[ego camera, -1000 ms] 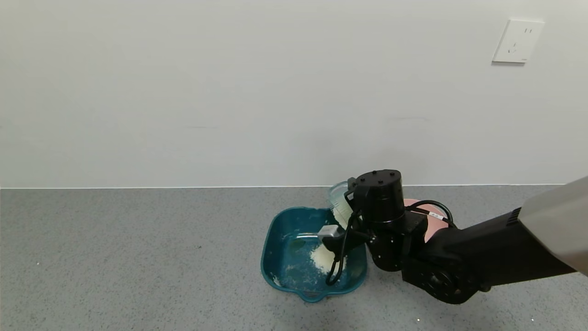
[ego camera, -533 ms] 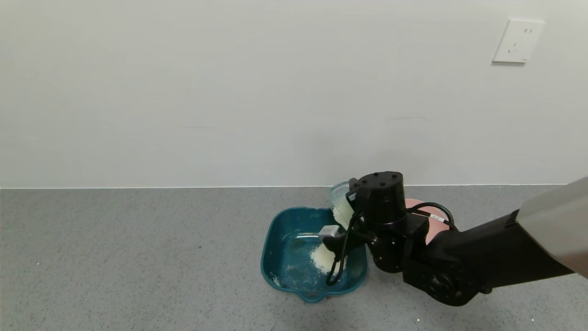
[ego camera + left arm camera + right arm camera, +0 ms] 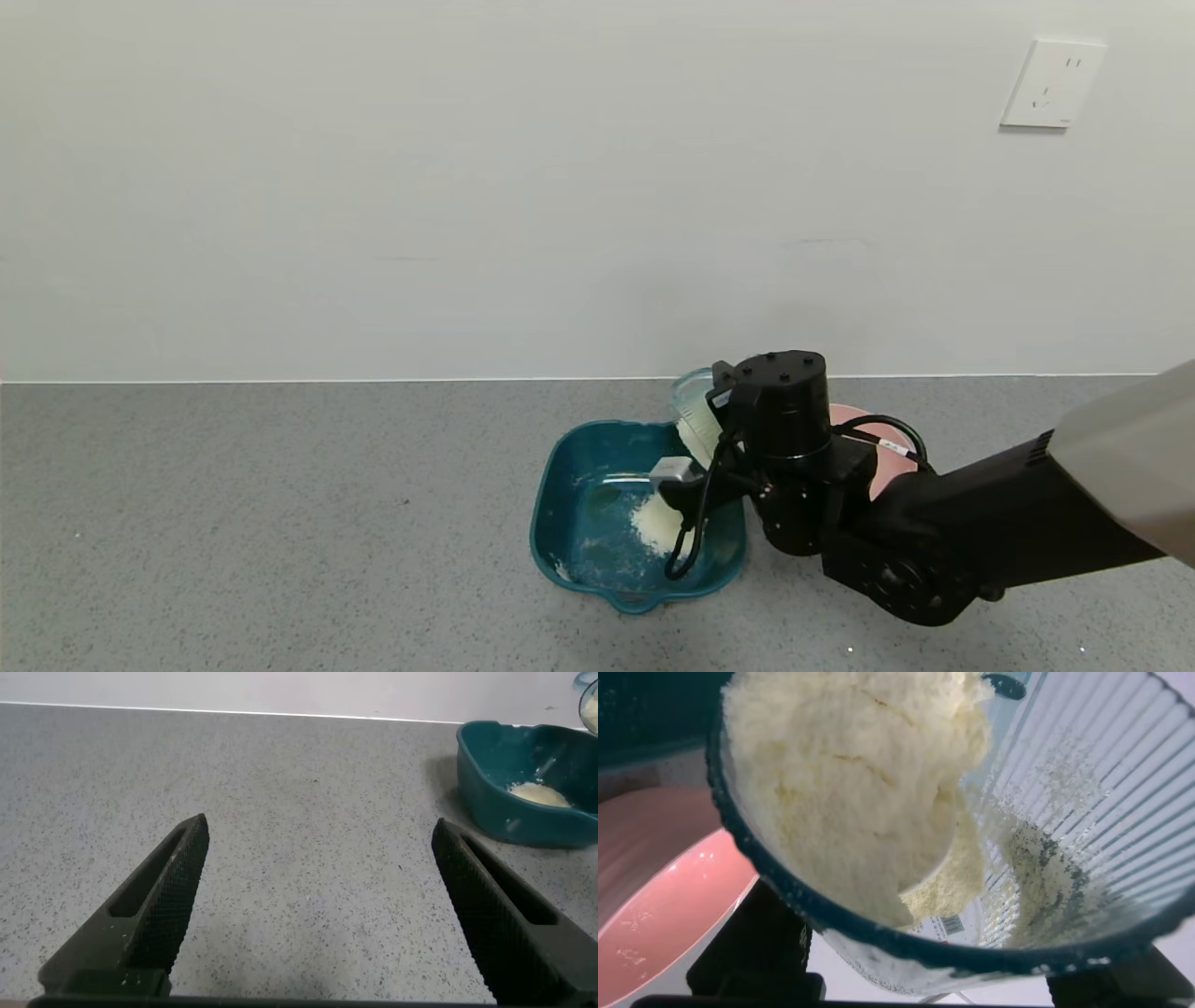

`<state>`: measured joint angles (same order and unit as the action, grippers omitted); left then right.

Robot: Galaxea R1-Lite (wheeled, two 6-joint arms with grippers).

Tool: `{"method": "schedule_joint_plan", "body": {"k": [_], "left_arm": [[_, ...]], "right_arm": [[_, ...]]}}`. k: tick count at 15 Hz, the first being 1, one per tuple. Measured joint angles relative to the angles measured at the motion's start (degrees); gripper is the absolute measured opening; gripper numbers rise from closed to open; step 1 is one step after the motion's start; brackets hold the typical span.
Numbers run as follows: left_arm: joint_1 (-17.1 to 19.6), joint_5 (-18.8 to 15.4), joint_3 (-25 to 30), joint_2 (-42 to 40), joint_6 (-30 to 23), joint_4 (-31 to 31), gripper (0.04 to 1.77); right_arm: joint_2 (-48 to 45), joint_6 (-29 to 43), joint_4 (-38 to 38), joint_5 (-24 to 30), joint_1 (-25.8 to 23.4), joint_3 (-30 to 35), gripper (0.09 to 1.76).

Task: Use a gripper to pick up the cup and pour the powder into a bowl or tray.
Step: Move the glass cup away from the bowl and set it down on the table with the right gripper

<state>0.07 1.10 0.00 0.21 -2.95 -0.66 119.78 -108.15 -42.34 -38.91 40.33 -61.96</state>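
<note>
My right gripper [image 3: 934,985] is shut on the ribbed pale blue-green cup [image 3: 1083,793], holding it tilted at the far right corner of the dark teal basin [image 3: 549,485]. Cream powder [image 3: 850,784] is packed at the cup's mouth. In the head view the cup [image 3: 693,411] shows partly behind my right wrist [image 3: 782,406], and a small powder heap [image 3: 653,527] lies in the basin. My left gripper [image 3: 318,831] is open and empty, well above the bare table, well away from the basin [image 3: 486,812].
A round pink bowl [image 3: 882,457] stands just right of the basin, mostly hidden behind my right arm; it also shows in the right wrist view [image 3: 663,905]. The grey speckled table [image 3: 280,523] ends at a white wall with an outlet [image 3: 1052,82].
My right wrist has shifted slightly to the right and down. The cup stays tilted over the basin's corner. The heap in the basin looks the same.
</note>
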Motion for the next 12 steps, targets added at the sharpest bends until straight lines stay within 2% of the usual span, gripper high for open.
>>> {"method": "schedule_joint_plan", "body": {"k": [12], "left_arm": [[0.0,0.0,0.0,0.0,0.0,0.0,1.72]], "right_arm": [[0.2,-0.6,-0.2,-0.4,1.0,-0.5,1.35]]}}
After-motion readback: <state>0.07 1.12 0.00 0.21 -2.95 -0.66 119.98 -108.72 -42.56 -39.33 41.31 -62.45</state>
